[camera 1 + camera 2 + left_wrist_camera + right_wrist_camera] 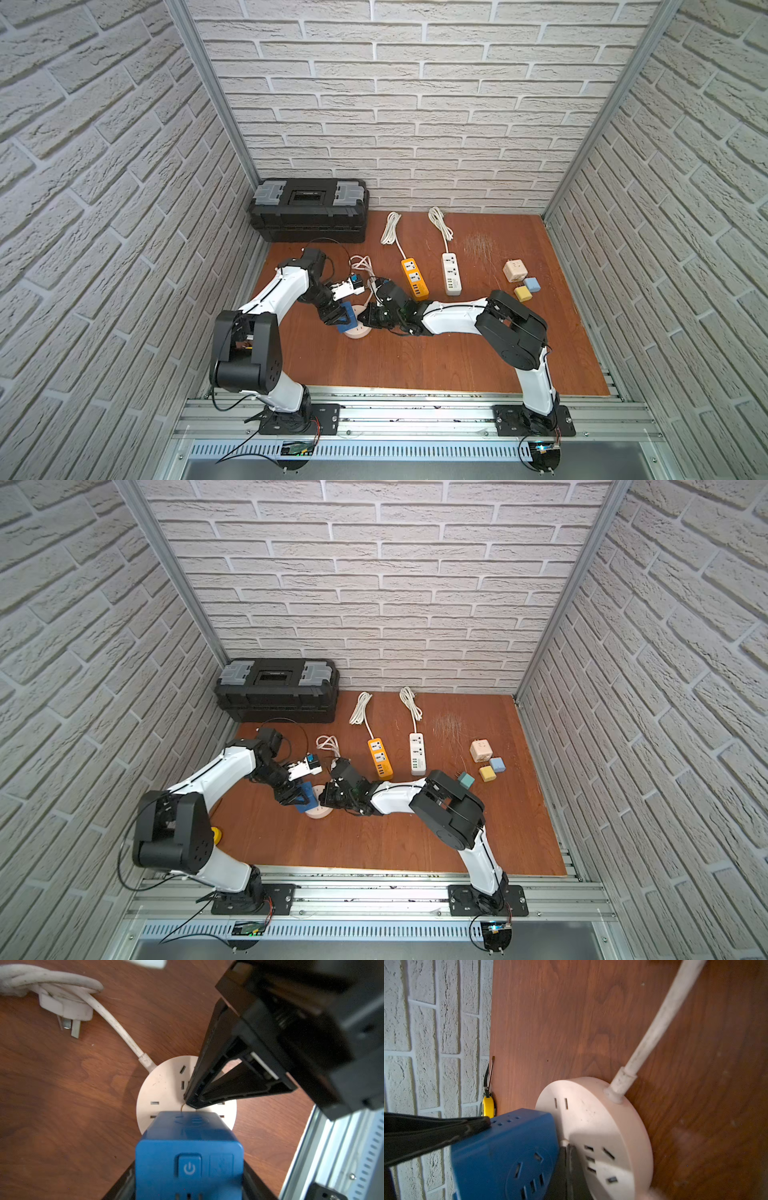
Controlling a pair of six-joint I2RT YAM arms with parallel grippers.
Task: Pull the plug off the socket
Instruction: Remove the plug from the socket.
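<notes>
The plug (348, 316) (306, 795) is a blue cube with a power button, standing on the round pale socket (360, 331) (320, 812) near the table's left middle. My left gripper (338, 319) (189, 1188) is shut on the plug (189, 1157), with a black finger on each side of it. My right gripper (365, 320) (571, 1169) is shut, and its tip (192, 1102) presses on the socket's face (166, 1088) right beside the plug (500, 1157). The plug's prongs are hidden, so I cannot tell how deep it sits in the socket (602, 1122).
The socket's white cable (116, 1026) runs back to a loose white plug head (66, 1007). A black toolbox (309, 210) stands at the back left. An orange power strip (414, 278), a white one (451, 274) and small cube adapters (523, 282) lie to the right. A yellow tape measure (488, 1105) lies by the left wall.
</notes>
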